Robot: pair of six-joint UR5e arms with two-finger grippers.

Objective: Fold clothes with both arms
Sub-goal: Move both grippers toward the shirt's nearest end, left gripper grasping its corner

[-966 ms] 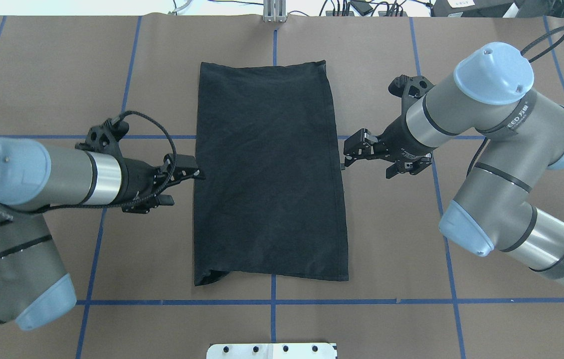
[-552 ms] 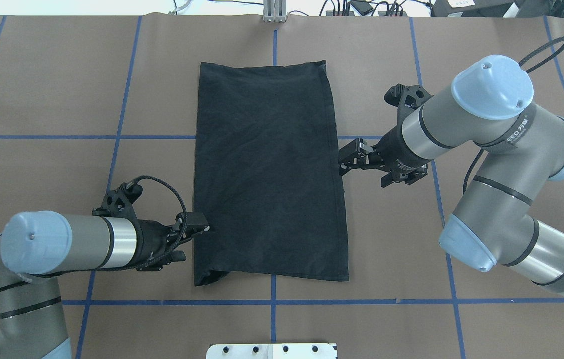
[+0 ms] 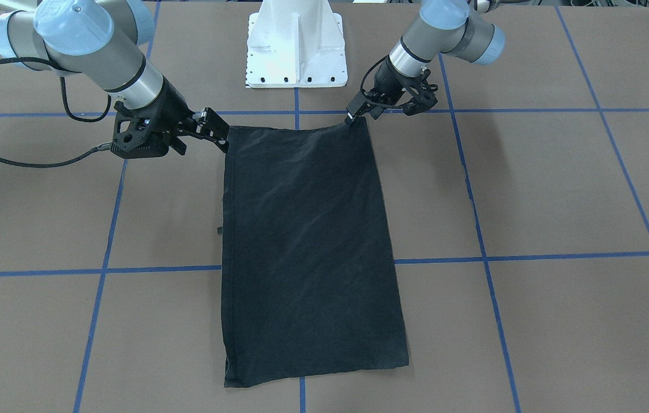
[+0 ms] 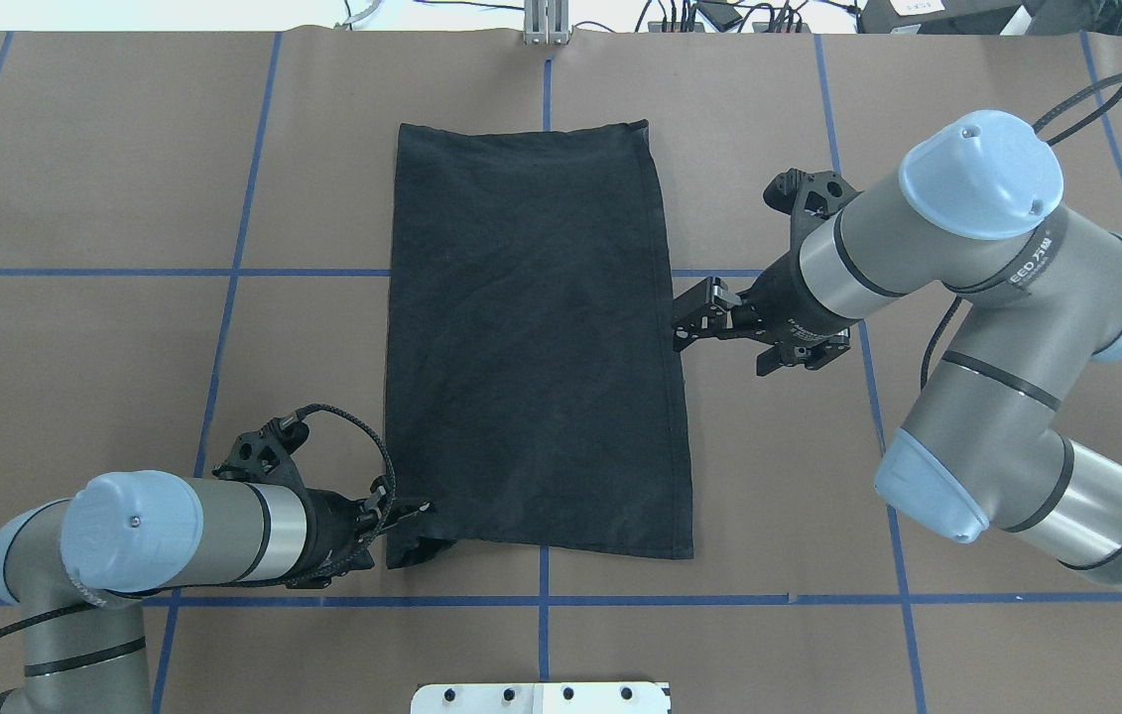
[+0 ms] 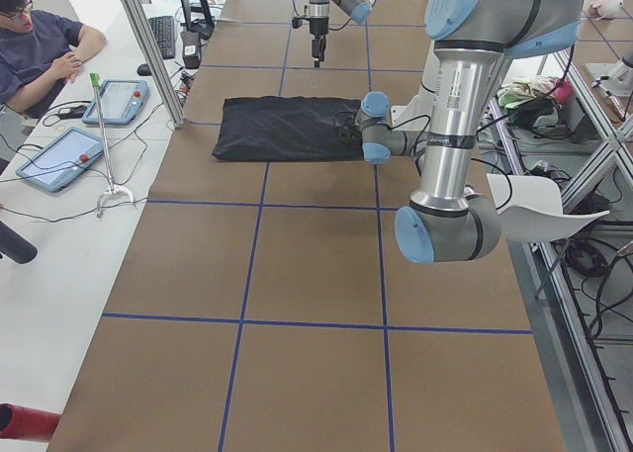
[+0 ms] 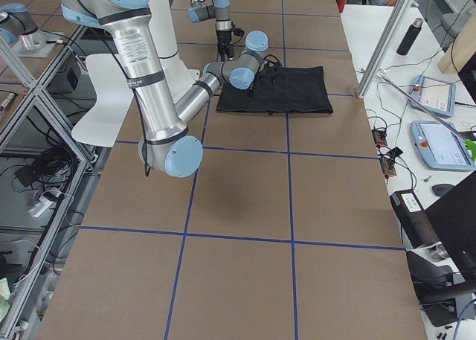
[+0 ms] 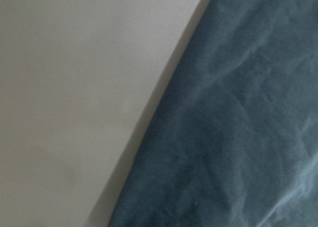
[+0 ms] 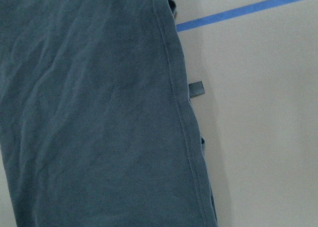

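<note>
The black T-shirt [image 4: 536,337] lies flat on the brown counter [image 4: 104,149], folded into a long narrow rectangle. One short end points toward the robot, the other away from it, and only plain dark cloth faces up. It sits in the middle of the counter across the blue tape lines [image 4: 223,272], between the two arms. The left arm reaches in low from the robot's own left. The left hand [image 4: 414,516] sits at the shirt's near left corner, where the cloth is slightly rumpled, and its tips hover just above that corner. Its fingers are open and not pressed together on the fabric. Its wrist camera shows just a blurred edge of cloth beside bare counter. The right hand [image 4: 682,325] is held above the counter just beside the shirt's right long edge, its fingers spread and holding nothing. Its wrist camera looks down on the stitched hem, where a small dark tab [image 8: 197,88] sticks out onto the counter. The white pedestal base [image 3: 296,43] stands at the robot's side of the counter, apart from the shirt.
</note>
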